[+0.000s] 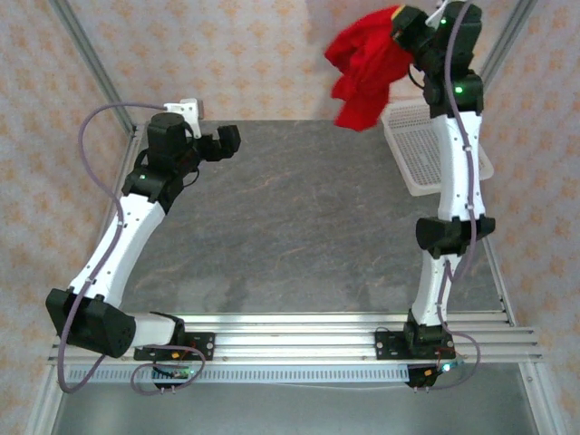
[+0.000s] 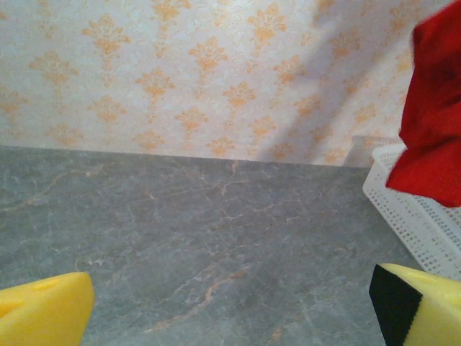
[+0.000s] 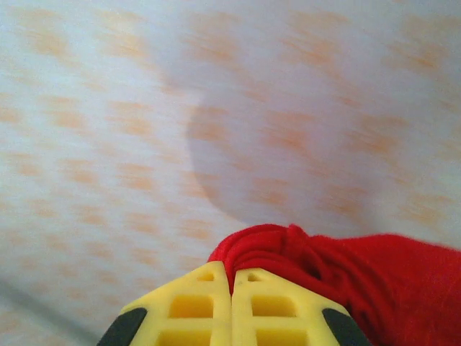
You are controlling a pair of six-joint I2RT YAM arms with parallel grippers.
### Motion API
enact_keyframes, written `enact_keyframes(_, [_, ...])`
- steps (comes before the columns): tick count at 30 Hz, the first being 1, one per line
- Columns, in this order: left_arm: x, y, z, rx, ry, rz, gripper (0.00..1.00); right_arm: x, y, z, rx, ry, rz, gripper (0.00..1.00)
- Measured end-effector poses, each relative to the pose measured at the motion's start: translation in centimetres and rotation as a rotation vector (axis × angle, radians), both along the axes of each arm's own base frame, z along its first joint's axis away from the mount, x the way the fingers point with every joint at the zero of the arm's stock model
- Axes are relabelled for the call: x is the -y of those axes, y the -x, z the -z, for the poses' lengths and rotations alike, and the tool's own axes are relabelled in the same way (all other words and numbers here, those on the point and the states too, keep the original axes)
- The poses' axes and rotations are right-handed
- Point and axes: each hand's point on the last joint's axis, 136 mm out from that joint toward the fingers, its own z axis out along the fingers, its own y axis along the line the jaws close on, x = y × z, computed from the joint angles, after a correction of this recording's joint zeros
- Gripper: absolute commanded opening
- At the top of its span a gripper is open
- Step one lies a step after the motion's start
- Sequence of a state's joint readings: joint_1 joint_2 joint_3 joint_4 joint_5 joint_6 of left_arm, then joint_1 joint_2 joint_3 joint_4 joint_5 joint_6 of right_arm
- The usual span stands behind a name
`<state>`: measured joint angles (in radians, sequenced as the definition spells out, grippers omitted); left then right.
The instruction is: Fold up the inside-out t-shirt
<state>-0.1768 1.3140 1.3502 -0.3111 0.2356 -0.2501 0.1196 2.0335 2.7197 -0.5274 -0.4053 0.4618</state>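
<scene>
Your right gripper [image 3: 232,277] has its two yellow fingers pressed together on a bunched fold of the shirt [image 1: 362,72], which hangs in the air as a crumpled red wad high at the far right, above the far-left corner of the basket [image 1: 421,149] and clear of the table [image 1: 290,227]. Your left gripper [image 2: 230,310] is spread wide with nothing between its pads, high over the table's far left and well apart from the cloth. The main risk is the grip itself: you are pinching only a small gather of soft fabric, so a quick swing could let it slip and drop the shirt into or across the basket. If you lower it from here, the hanging end may catch on the basket rim or mesh and drag the basket along. Set down as it hangs, it will likely land in a heap with sleeves and hem buried, and the left gripper would then probably grab several layers at once.
</scene>
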Motion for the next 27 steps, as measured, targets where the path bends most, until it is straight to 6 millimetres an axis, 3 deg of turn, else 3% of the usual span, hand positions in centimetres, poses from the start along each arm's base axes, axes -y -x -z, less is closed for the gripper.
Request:
enact_keyframes(1, [0.0, 0.1, 0.0, -0.011, 0.013, -0.006, 1.00, -1.4, 1.6, -1.7, 0.042, -0.003, -0.053, 0.00])
enact_keyframes(3, [-0.1, 0.5, 0.2, -0.042, 0.036, -0.017, 1.00, -4.3, 4.1, -3.3, 0.080, 0.001, -0.155, 0.00])
enact_keyframes(5, [-0.1, 0.8, 0.5, -0.076, 0.058, -0.029, 1.00, -7.8, 5.7, -2.6, 0.050, 0.011, -0.261, 0.00])
enact_keyframes(6, [-0.2, 1.0, 0.8, -0.098, 0.070, -0.036, 1.00, -9.6, 6.0, -1.2, 0.003, 0.020, -0.308, 0.14])
enact_keyframes(7, [-0.1, 1.1, 1.0, -0.120, 0.083, -0.038, 1.00, -11.6, 6.1, 1.1, -0.072, 0.027, -0.361, 0.36])
enact_keyframes(8, [0.0, 1.2, 1.2, -0.137, 0.093, -0.037, 1.00, -13.3, 6.0, 3.6, -0.145, 0.038, -0.399, 0.44])
enact_keyframes(10, [0.1, 1.3, 1.9, -0.174, 0.115, -0.044, 0.98, -16.6, 5.3, 11.4, -0.370, 0.074, -0.466, 0.49])
enact_keyframes(12, [0.1, 1.4, 2.9, -0.217, 0.133, -0.056, 0.94, -18.2, 4.6, 19.7, -0.599, 0.120, -0.473, 0.50])
enact_keyframes(15, [0.1, 1.8, 5.1, -0.286, 0.157, -0.082, 0.86, -17.1, 4.7, 30.9, -0.906, 0.207, -0.400, 0.52])
enact_keyframes(17, [0.0, 2.0, 6.6, -0.346, 0.170, -0.105, 0.77, -15.4, 5.8, 35.3, -1.036, 0.261, -0.348, 0.53])
enact_keyframes(20, [0.0, 1.6, 9.7, -0.454, 0.195, -0.147, 0.62, -13.4, 7.4, 37.7, -1.110, 0.301, -0.308, 0.53])
enact_keyframes(22, [0.1, 1.2, 12.1, -0.530, 0.197, -0.170, 0.57, -12.7, 8.9, 38.0, -1.121, 0.304, -0.302, 0.53])
enact_keyframes(27, [1.2, 0.4, 18.8, -0.730, 0.182, -0.201, 0.56, -11.7, 12.0, 38.8, -1.109, 0.286, -0.297, 0.55])
